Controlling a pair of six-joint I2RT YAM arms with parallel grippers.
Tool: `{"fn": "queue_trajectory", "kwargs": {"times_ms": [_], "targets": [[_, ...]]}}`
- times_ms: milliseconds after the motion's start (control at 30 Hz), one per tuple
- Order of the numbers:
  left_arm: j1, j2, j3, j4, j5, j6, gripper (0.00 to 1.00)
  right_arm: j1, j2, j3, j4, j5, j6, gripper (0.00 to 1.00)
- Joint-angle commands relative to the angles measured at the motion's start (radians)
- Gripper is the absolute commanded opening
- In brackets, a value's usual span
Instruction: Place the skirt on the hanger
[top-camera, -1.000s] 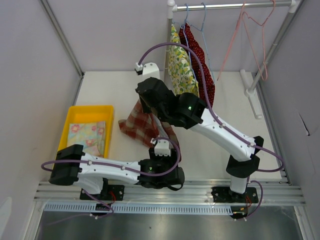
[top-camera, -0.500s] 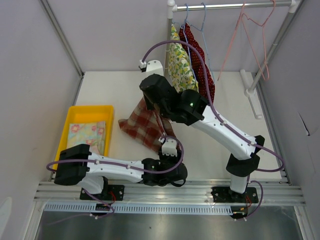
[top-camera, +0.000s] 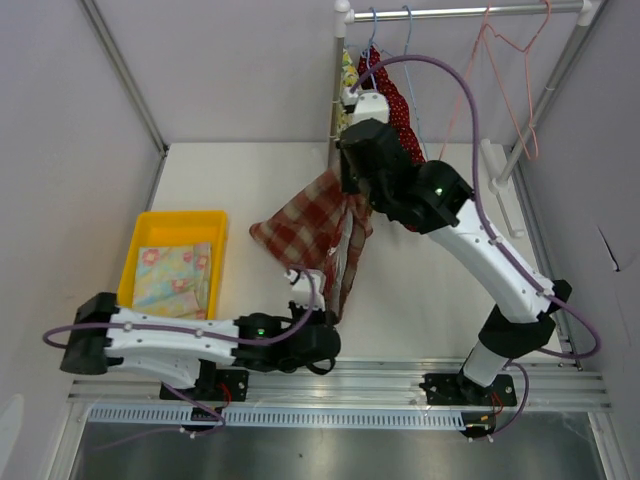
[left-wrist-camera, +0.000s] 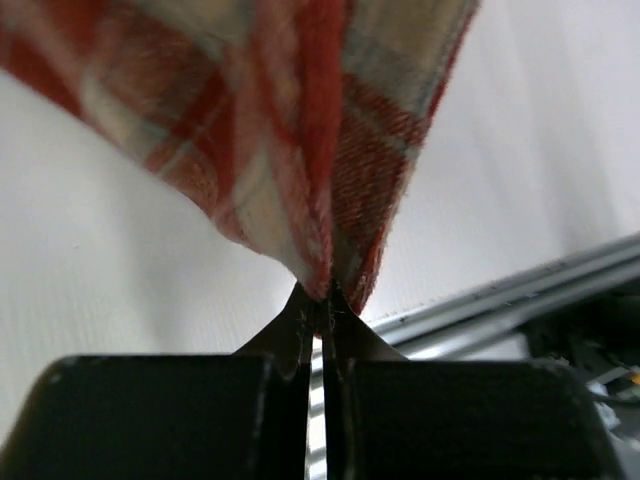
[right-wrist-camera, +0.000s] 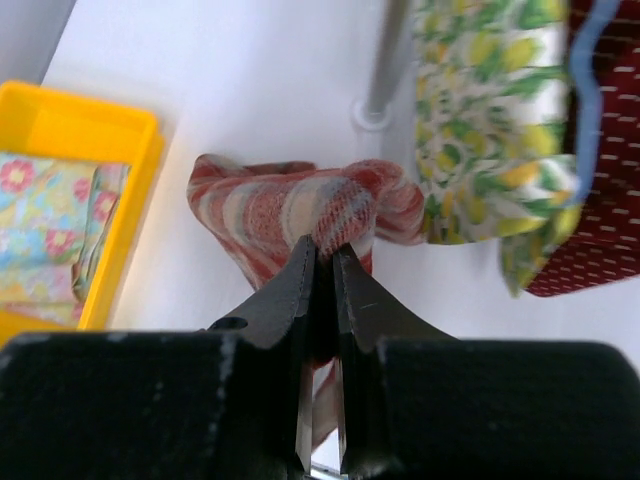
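The yellow bin on the left of the desk holds a folded floral cloth, while the red checked skirt hangs outside it above the desk, its lower corner pinched in the clenched left tool and its upper edge in the clenched right tool.

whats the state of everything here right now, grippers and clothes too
plaid skirt, held up, pinched by both grippers
left gripper, shut on the skirt's lower edge
right gripper, shut on the skirt's upper edge
yellow bin, holding a folded floral cloth
yellow floral garment, hanging on the rail
red dotted garment, hanging on the rail
pink hangers, empty on the rail
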Motion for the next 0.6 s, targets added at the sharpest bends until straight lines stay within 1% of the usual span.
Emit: {"fn": "queue_trajectory", "kwargs": {"times_ms": [0, 67, 100, 133, 200, 233, 300, 333, 367, 433, 467, 533, 567], "targets": [[-0.02, -0.185, 0.006, -0.147, -0.033, -0.023, 0.0, -0.07, -0.126, -0.031, 0.046, 0.019, -0.02, 0.0], [-0.03, -0.249, 0.029, -0.2, -0.042, -0.005, 0.0, -0.11, -0.162, -0.063, 0.05, 0.016, -0.023, 0.0], [-0.034, -0.306, 0.041, -0.235, -0.05, -0.002, 0.0, -0.124, -0.178, -0.078, 0.052, 0.009, -0.023, 0.0], [-0.04, -0.329, 0.093, -0.322, -0.076, -0.002, 0.0, -0.138, -0.215, -0.107, 0.053, 0.004, -0.022, 0.0], [-0.043, -0.387, 0.135, -0.41, -0.103, 0.006, 0.0, -0.173, -0.252, -0.137, 0.053, -0.013, -0.022, 0.0], [-0.043, -0.406, 0.182, -0.489, -0.135, 0.015, 0.0, -0.179, -0.289, -0.164, 0.053, -0.016, -0.022, 0.0], [-0.043, -0.436, 0.273, -0.554, -0.169, 0.049, 0.0, -0.193, -0.324, -0.189, 0.05, -0.03, -0.023, 0.0], [-0.043, -0.462, 0.294, -0.585, -0.194, 0.067, 0.0, -0.193, -0.353, -0.21, 0.047, -0.03, -0.022, 0.0], [-0.043, -0.472, 0.361, -0.595, -0.208, 0.113, 0.0, -0.195, -0.369, -0.222, 0.043, -0.03, -0.022, 0.0], [-0.043, -0.487, 0.406, -0.609, -0.226, 0.158, 0.0, -0.195, -0.401, -0.247, 0.038, -0.045, -0.023, 0.0], [-0.043, -0.487, 0.469, -0.612, -0.238, 0.213, 0.0, -0.193, -0.441, -0.279, 0.037, -0.054, -0.025, 0.0], [-0.043, -0.492, 0.504, -0.606, -0.248, 0.265, 0.0, -0.195, -0.479, -0.307, 0.04, -0.095, -0.031, 0.0], [-0.043, -0.498, 0.546, -0.564, -0.24, 0.35, 0.0, -0.193, -0.516, -0.327, 0.037, -0.109, -0.037, 0.0]]}}
